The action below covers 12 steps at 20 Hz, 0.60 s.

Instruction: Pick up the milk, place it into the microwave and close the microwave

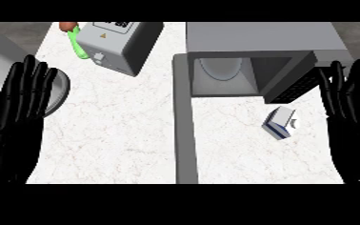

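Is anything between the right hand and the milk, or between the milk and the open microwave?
Nothing visible. The milk lies on bare counter, just left of the open right hand. The microwave stands behind it, its door swung out to the left, the cavity mouth unobstructed with only its plate inside.

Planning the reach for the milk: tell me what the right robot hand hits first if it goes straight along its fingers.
Probably the microwave's right end: the right robot hand points up the picture's right edge, passing right of the milk. Depth is unclear.
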Motion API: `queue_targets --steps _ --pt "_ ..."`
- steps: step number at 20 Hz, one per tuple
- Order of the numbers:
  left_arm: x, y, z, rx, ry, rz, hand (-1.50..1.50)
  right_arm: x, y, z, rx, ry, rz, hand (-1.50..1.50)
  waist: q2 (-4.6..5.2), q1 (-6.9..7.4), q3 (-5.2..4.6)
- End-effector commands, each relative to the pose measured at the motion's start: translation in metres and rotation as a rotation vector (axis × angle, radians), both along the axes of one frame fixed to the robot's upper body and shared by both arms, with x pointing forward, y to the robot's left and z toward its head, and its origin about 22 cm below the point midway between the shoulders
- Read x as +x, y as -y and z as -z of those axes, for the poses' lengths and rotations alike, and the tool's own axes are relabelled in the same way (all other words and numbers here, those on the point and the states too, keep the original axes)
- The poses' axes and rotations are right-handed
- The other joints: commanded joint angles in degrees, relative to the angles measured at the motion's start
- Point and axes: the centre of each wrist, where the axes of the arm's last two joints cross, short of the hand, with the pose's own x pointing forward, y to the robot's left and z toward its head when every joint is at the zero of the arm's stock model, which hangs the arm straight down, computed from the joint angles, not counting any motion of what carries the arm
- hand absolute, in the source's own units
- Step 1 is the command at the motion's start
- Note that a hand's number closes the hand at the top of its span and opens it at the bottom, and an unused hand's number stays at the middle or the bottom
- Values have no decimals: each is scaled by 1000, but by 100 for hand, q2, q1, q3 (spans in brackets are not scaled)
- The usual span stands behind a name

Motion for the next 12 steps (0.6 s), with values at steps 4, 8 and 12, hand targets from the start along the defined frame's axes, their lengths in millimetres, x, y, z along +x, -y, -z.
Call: queue_targets --steps 4,8,12 --pt "19 -11 -9 -60 6 -3 -150 8 -10 2 19 44 267 -150 -74 98 -6" --pt "-1 -29 10 -149 -102 -59 -150 31 -25 13 1 -39 389 -150 -76 206 -8" --pt "0 -36 -6 -157 -116 -52 -150 7 -55 -5 24 -49 380 -150 -91 114 -5"
